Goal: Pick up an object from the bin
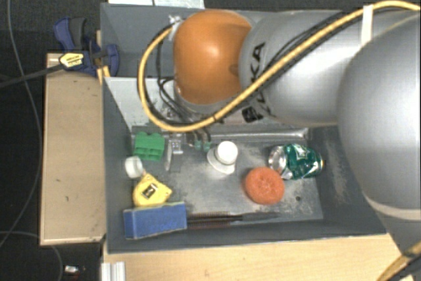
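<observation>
Blue block (154, 220): lay nearest, front-left of the white knob (223, 156).
Yellow tape measure (151, 192): lay left of the white knob, a bit nearer.
Orange ball (264, 185): lay front-right of the white knob.
Gripper (177, 149): was low in the bin (197, 191), just left of the white knob, with the green block (148, 145) on its other side.
Jaws: one could not tell if apart or together.
Done: nothing looked lifted.
Left: grab one thing and lift it out.
</observation>
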`<state>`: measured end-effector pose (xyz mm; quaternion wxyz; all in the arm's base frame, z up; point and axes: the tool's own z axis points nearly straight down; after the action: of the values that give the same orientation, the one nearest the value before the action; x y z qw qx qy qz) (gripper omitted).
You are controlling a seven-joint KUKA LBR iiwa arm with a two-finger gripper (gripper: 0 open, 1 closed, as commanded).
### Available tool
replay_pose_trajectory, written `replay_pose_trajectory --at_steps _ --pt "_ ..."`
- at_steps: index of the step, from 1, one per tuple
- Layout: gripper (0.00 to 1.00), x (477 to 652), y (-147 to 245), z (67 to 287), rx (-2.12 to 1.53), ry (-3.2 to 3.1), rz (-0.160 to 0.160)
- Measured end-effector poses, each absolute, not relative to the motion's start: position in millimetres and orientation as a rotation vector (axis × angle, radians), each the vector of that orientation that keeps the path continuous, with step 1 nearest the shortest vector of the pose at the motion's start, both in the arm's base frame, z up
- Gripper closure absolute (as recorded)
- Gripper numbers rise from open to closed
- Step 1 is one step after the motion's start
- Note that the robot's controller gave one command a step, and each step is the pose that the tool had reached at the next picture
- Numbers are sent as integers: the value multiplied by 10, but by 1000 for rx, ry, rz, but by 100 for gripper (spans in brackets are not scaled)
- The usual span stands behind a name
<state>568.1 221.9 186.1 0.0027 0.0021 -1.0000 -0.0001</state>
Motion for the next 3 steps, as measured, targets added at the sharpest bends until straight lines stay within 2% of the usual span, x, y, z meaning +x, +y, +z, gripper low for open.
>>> replay_pose_trajectory --at_steps 1,2,3 --pt "0 5702 2207 1908 -1 -3144 -3" --pt "0 5566 1717 1293 -123 -3144 -5" --pt "0 5514 1738 1112 -211 -3143 -7"
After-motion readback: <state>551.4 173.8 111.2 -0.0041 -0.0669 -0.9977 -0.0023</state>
